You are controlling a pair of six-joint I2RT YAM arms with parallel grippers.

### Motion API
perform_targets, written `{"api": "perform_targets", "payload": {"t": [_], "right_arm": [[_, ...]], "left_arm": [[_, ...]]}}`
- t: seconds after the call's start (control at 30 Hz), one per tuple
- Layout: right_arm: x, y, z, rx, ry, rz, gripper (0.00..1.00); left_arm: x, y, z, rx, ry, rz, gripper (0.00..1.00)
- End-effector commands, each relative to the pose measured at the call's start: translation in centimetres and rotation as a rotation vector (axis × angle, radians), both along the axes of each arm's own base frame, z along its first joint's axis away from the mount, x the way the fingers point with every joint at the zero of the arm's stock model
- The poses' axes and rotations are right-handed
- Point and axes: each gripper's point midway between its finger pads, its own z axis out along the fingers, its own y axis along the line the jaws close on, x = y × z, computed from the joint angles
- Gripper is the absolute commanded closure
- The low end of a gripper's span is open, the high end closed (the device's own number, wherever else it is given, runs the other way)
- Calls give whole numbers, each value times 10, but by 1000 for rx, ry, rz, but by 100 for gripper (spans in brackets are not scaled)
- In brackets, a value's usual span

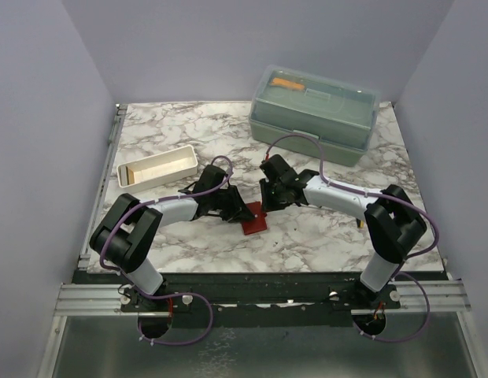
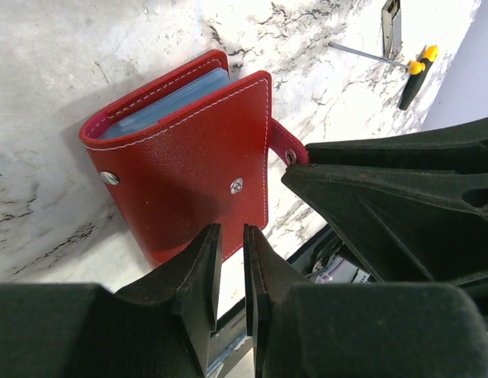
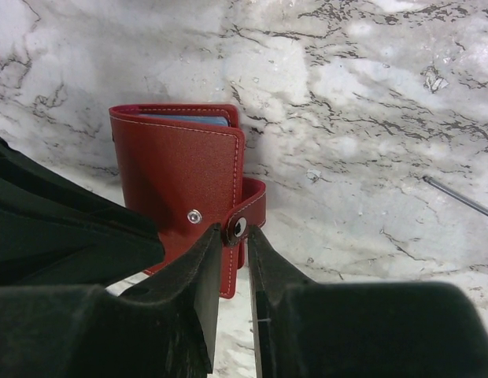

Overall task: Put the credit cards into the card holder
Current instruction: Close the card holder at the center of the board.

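Risk: right gripper (image 3: 234, 235) looks clamped on just the snap-tab tip of the card holder (image 3: 181, 177), so a pull could slip off. It could also drag the whole holder if the left gripper (image 2: 228, 235) isn't anchoring it. Left jaws sit nearly together at the holder's near edge, can't tell if they grip. Holder is dark red, white-stitched, barely ajar, grey-blue sleeves peeking out. It lies on the marble table (image 1: 323, 236), green lidded box (image 1: 315, 110) well behind it.

Marble-look table (image 1: 323, 236), plain walls (image 1: 189, 47), seemingly lilac.
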Motion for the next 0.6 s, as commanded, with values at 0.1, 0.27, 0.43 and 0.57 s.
{"api": "perform_targets", "payload": {"t": [0.1,0.27,0.43,0.57], "right_arm": [[7,0,-3,-30,-9,-11,85],[7,3,4,-1,-12,-10,100],[-2,14,10,79,3,25,100],[-9,23,6,125,30,73,100]], "left_arm": [[7,-2,2,8,-37,5,77],[8,1,-3,33,-34,16,77],[10,4,-6,50,-35,33,78],[11,6,-11,69,-30,47,78]]}}
